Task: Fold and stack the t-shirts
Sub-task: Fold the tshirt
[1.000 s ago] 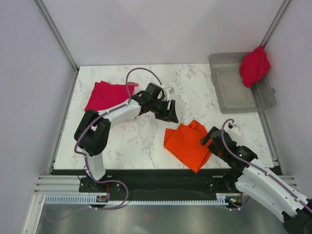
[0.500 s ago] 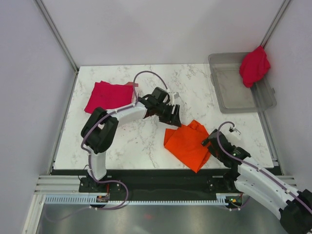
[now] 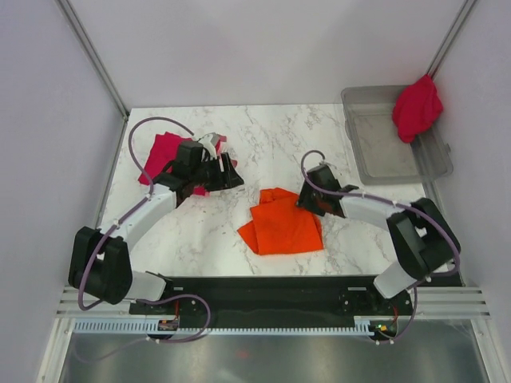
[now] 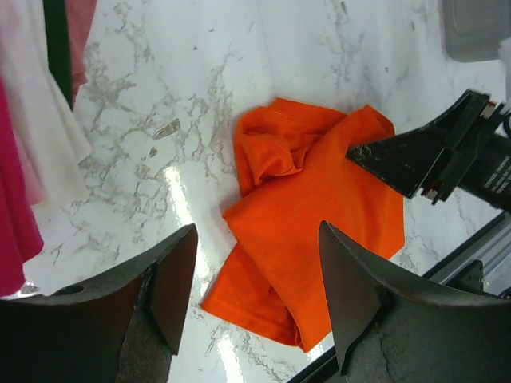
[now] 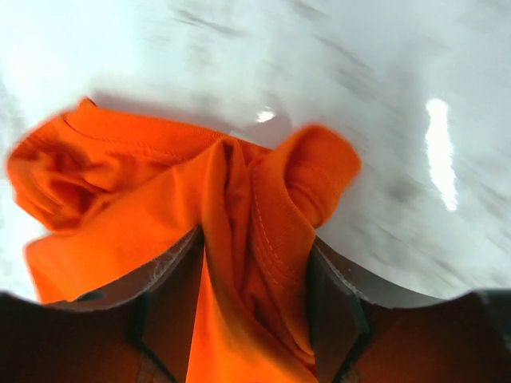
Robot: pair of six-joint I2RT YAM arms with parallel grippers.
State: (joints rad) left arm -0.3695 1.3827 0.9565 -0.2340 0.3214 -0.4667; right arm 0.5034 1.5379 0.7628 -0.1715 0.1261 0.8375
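On the marble table (image 3: 263, 132), orange t-shirt (image 3: 279, 227) pinched

It lay crumpled near the middle, its right edge bunched between the closed-in fingers of the right gripper (image 3: 311, 198). The left gripper (image 3: 230, 172) hung well open and empty, by the right edge of the magenta t-shirt (image 3: 164, 152) at the far left.

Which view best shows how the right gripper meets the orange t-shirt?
Right wrist: the orange t-shirt bunches inside the right gripper. Left wrist shows only the gripper at the shirt's edge; top external hides the contact.
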